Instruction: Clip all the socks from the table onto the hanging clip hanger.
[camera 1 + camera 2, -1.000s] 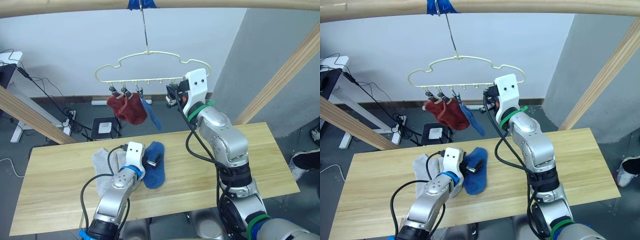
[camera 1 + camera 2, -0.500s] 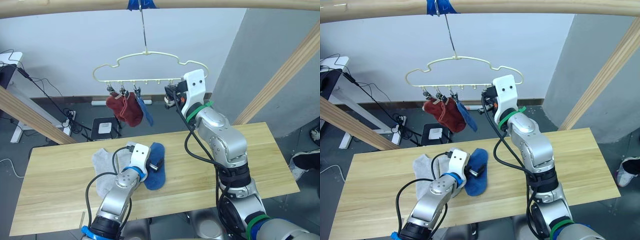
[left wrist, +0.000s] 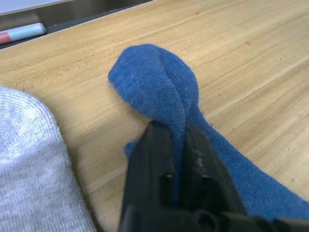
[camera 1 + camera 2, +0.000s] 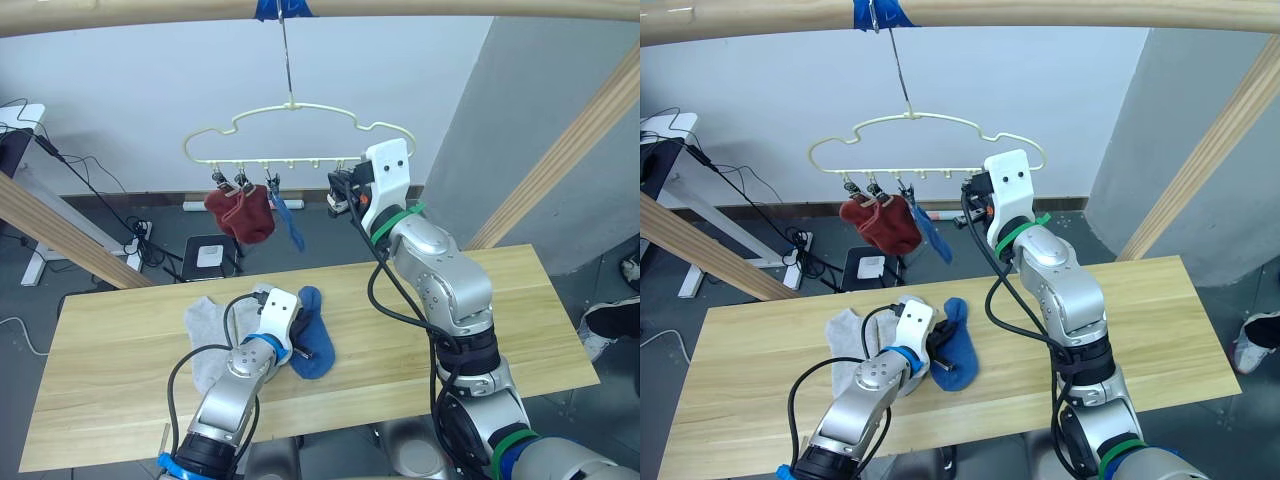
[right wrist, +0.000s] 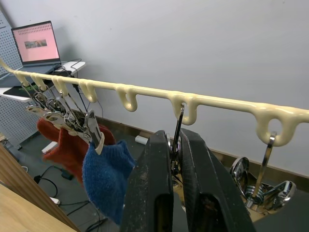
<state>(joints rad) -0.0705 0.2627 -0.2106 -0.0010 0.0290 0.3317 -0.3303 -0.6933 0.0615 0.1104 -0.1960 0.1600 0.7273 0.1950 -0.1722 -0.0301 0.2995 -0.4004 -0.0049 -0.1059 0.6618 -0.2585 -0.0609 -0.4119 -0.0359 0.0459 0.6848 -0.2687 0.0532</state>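
Left wrist view: left claw [image 3: 176, 145] pinches a bunched blue sock [image 3: 159, 87] (soft knit) on the table [image 3: 251, 58].

- No text, label, brand, number or sign can be read on anything here.
- The laptop [image 5: 37, 42] has a lit pink screen with a small strip on it, too small to make out any words.
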